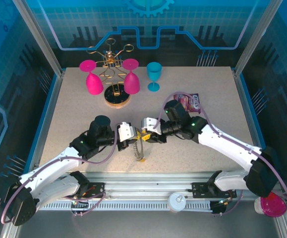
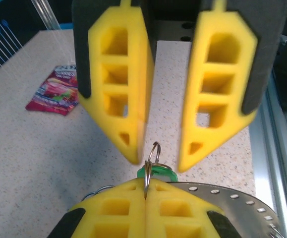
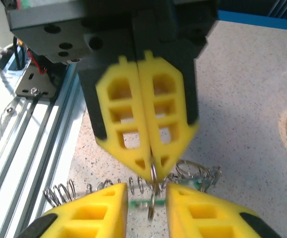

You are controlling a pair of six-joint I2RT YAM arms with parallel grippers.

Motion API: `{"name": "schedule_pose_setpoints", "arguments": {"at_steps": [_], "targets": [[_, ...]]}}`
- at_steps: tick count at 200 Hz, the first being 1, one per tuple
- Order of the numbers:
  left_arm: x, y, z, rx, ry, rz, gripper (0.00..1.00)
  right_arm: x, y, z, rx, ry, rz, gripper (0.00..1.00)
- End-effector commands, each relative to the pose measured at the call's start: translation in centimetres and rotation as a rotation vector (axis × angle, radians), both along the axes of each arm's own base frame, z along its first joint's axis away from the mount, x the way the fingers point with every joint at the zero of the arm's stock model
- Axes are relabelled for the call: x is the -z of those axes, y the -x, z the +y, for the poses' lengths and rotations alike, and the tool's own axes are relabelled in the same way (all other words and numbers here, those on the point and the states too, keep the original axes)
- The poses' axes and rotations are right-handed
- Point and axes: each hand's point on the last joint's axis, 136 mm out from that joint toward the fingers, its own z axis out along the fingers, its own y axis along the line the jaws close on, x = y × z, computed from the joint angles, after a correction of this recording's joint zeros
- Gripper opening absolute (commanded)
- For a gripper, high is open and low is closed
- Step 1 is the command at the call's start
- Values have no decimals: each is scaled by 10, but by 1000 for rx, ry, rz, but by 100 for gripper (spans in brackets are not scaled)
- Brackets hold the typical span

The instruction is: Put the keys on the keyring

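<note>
The left gripper [image 2: 145, 188], bottom centre of its wrist view, is pinched tight on a thin wire loop [image 2: 153, 152] held edge-on, with a green key [image 2: 159, 172] touching it just behind. The coiled keyring [image 3: 61, 192] stretches across the lower part of the right wrist view, just beneath. Whether the wire loop belongs to it I cannot tell. The right gripper [image 3: 147, 193] stands parted either side of the loop, touching nothing. The key looks light, stiff and slippery. Its plastic head is likely the surest hold, since the springy loop may twist. In the top view all this is held up above the table [image 1: 207, 99].
</note>
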Motion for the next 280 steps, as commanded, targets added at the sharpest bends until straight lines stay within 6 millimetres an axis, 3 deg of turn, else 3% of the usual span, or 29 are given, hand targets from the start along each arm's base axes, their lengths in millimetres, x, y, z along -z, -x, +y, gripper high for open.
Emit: {"name": "schedule_pose_setpoints", "arguments": {"at_steps": [1, 23, 92, 101, 132, 146, 160, 188, 209, 254, 275, 280], "targets": [[-28, 4, -5, 40, 106, -111, 0, -18, -2, -2, 20, -125, 43, 32], [-31, 6, -8, 59, 132, -119, 0, -9, -2, -3, 24, -110, 56, 32], [-33, 7, -10, 71, 153, -105, 0, -21, -2, 4, 2, -177, 41, 29], [-33, 8, -11, 75, 158, -104, 0, -22, -2, 5, 2, -182, 38, 26], [-35, 9, -11, 77, 170, -101, 0, -22, -2, 6, -8, -178, 34, 0], [-33, 5, -10, 53, 160, -93, 0, -22, -1, 5, -11, -163, 30, 0], [-29, -1, -7, 11, 133, -76, 22, -22, 1, 4, -18, -134, 15, 0], [-22, -5, -1, -23, 62, -46, 27, -12, 6, 2, -37, -19, -14, 0], [-19, -4, -1, -16, 27, -29, 22, -5, 8, 2, -48, 66, -31, 0], [-15, -2, -7, 26, 20, -2, 0, -14, 10, 12, -68, 62, -52, 0], [-18, 0, -8, 41, 36, -18, 0, -18, 5, 12, -31, 42, -44, 0], [-19, 1, -8, 41, 40, -24, 0, -20, 2, 11, -13, 32, -40, 6]]}}
